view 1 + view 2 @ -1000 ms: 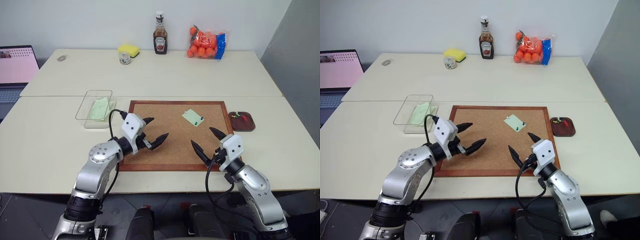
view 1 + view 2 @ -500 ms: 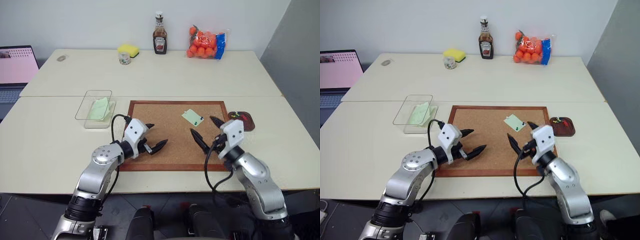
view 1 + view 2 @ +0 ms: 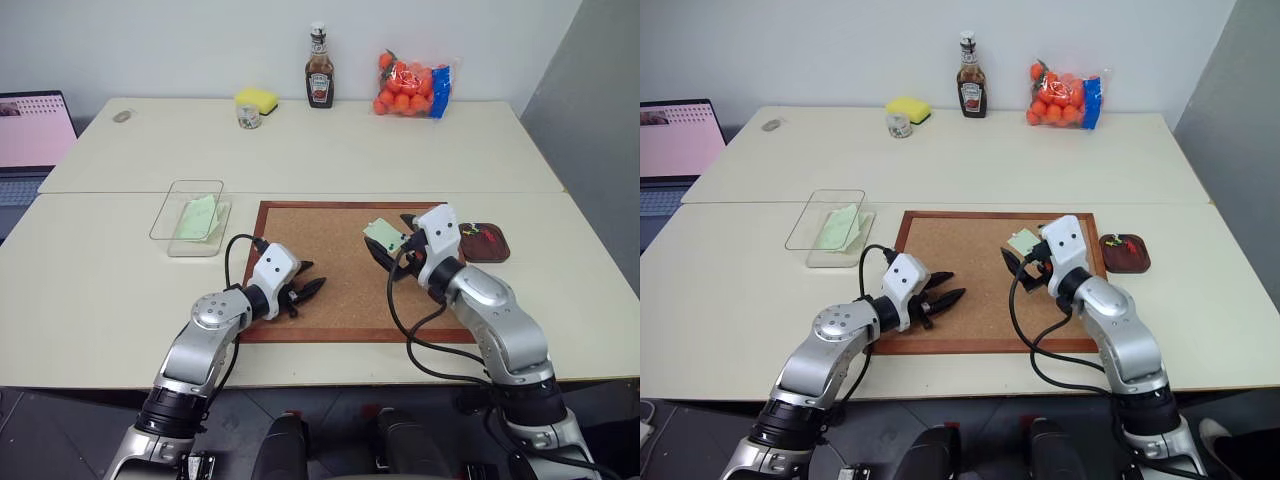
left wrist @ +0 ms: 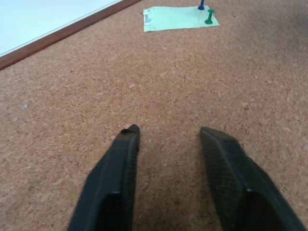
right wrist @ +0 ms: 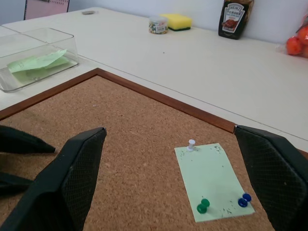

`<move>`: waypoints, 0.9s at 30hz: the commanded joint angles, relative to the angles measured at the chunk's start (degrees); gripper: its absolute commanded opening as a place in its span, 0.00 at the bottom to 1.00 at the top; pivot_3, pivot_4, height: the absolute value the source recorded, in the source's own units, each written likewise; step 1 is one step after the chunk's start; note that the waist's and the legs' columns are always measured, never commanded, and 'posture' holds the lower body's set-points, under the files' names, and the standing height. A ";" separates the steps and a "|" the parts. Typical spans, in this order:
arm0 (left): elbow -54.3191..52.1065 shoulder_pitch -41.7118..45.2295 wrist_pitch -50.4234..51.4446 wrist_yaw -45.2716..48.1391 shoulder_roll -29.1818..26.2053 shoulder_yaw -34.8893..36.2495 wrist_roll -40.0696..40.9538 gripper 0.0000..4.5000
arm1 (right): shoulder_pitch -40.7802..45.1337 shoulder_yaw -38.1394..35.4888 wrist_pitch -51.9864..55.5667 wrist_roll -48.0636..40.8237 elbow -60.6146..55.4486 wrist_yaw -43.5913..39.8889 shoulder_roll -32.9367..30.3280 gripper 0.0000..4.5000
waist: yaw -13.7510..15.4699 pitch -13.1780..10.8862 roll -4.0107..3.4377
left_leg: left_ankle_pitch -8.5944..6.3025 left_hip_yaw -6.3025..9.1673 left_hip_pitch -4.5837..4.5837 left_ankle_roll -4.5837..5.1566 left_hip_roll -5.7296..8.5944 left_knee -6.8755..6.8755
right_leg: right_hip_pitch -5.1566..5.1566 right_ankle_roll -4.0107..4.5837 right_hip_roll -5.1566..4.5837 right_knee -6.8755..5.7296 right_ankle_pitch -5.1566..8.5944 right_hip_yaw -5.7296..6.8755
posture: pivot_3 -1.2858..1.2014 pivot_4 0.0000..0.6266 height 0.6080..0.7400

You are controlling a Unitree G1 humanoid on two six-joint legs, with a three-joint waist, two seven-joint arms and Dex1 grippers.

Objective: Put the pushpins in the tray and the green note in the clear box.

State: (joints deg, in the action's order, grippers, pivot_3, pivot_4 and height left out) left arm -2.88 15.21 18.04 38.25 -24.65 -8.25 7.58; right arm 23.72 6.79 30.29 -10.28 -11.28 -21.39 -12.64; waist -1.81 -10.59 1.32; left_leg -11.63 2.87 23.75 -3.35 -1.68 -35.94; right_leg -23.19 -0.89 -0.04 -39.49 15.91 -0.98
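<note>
so the green note (image 5: 211,180) sits on the corkboard (image 3: 340,290), up toward its far right corner, pinned flat by three pushpins (image 5: 202,206): a white one at one corner of the paper, then a green one and a blue one along the opposite edge. the right gripper (image 3: 393,238) hangs right over that note with its two black fingers spread wide apart, one on each side of the paper in the wrist view, nothing between them.

the left gripper (image 3: 304,293) is low over the near left part of the corkboard, fingers partly closed with a gap still showing, gripping nothing, just bare cork under them.

the tray (image 3: 484,243) is on the tabletop just off the corkboard's right edge, and there are already a few coloured pins in it. the clear box (image 3: 190,216) is off the board's far left corner, near but not touching it, with a pale green slip of paper (image 5: 38,61) lying inside.

along the tabletop's far edge: a ketchup bottle (image 3: 320,68), a yellow sponge (image 3: 257,99), a small jar (image 3: 249,117) and a bag of oranges (image 3: 412,86). a laptop (image 3: 33,135) sits off the far left corner.
</note>
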 commanded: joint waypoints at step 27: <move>-1.85 -2.35 3.04 0.69 -1.24 -1.48 -1.67 0.00 | 22.24 -1.45 -13.55 6.82 42.91 1.82 4.72 0.79 | -0.09 0.01 -0.01 | 0.00 -0.13 -0.08 0.01 -0.01 0.07 | 0.00 0.27 0.00 -0.01 -0.14 0.00 | 0.52 0.24 1.00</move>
State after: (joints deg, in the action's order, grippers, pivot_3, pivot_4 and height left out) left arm -4.68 14.17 19.64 38.25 -25.18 -8.53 6.52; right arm 43.88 5.97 18.34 -3.76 32.16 -19.63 -7.99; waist -1.91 -10.58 1.30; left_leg -11.63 2.73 23.67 -3.35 -1.69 -35.86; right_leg -23.19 -0.62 -0.04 -39.50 15.77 -0.98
